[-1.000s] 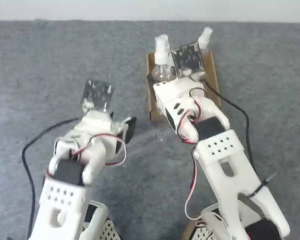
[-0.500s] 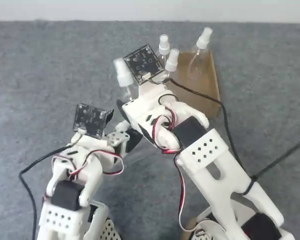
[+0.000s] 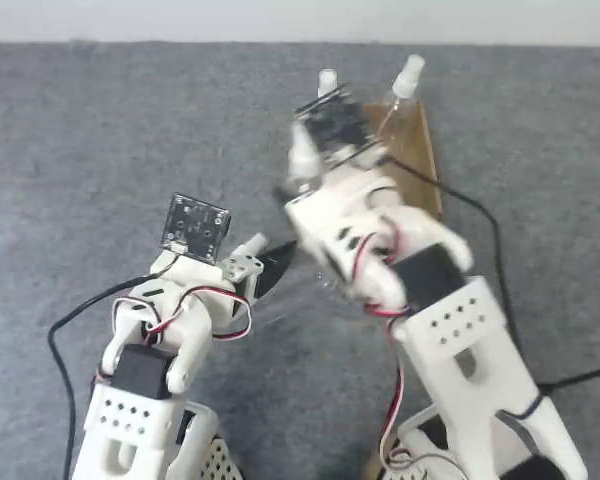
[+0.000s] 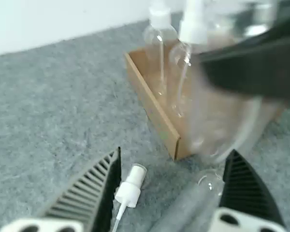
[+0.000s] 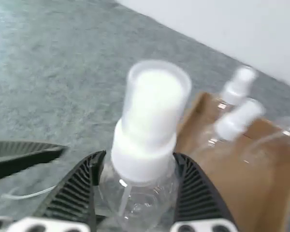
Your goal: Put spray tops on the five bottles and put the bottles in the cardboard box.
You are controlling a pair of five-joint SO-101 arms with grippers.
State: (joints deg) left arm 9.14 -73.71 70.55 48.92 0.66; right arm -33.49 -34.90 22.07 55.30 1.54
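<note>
My right gripper (image 5: 137, 162) is shut on a clear bottle (image 5: 147, 121) with a white spray top, held upright beside the cardboard box (image 5: 253, 164). In the high view this bottle (image 3: 302, 158) is at the box's (image 3: 415, 150) left edge. Capped bottles (image 4: 159, 36) stand inside the box (image 4: 152, 108). My left gripper (image 4: 175, 154) is open low over the carpet. A loose white spray top (image 4: 129, 186) and the neck of a clear bottle lying down (image 4: 207, 181) sit between its fingers, touching neither. In the high view the left gripper (image 3: 265, 262) is left of the right arm.
Grey carpet covers the table, with free room to the left and far side. A black cable (image 3: 80, 310) trails from the left arm. The right arm's body (image 3: 450, 320) crosses the near right side, close to the box.
The right gripper lifted a capped bottle from the box area, swung it left, then brought it back right toward the box. The left gripper shifted slightly nearer and stayed open.
</note>
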